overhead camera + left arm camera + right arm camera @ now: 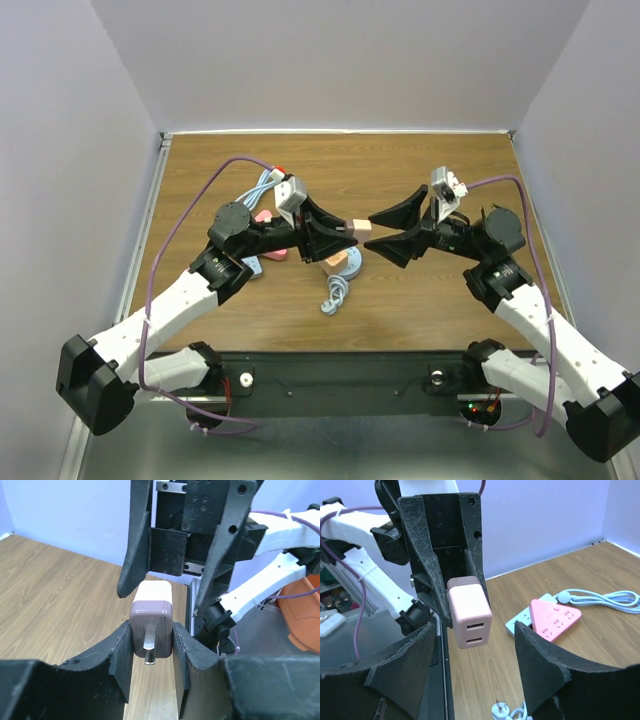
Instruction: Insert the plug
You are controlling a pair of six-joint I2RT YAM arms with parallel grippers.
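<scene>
Two-arm set-up viewed from above and from both wrists. The left gripper (345,232) is closed on a pink USB wall charger (356,226), which is held in the air above the middle of the wooden surface (430,170). Its jaws are pressed against two opposite sides of the charger body. In the left wrist view a metal prong (150,647) is seen projecting from the charger's end face toward that camera, between the jaws. In the right wrist view the opposite face, bearing two USB ports (474,632), is turned toward the right gripper (374,230). The right gripper is placed just beside the charger and facing it, but apart from it. Its jaws are spread wide and nothing is held between them. A pink triangular power strip (555,617) is laid on the surface on the left arm's side, partly overlapping a pale oblong power strip (520,622). A light blue cable (600,599) is run from these along the surface. A white plug (499,710) on a coiled cord is seen lying on the surface near the held charger
</scene>
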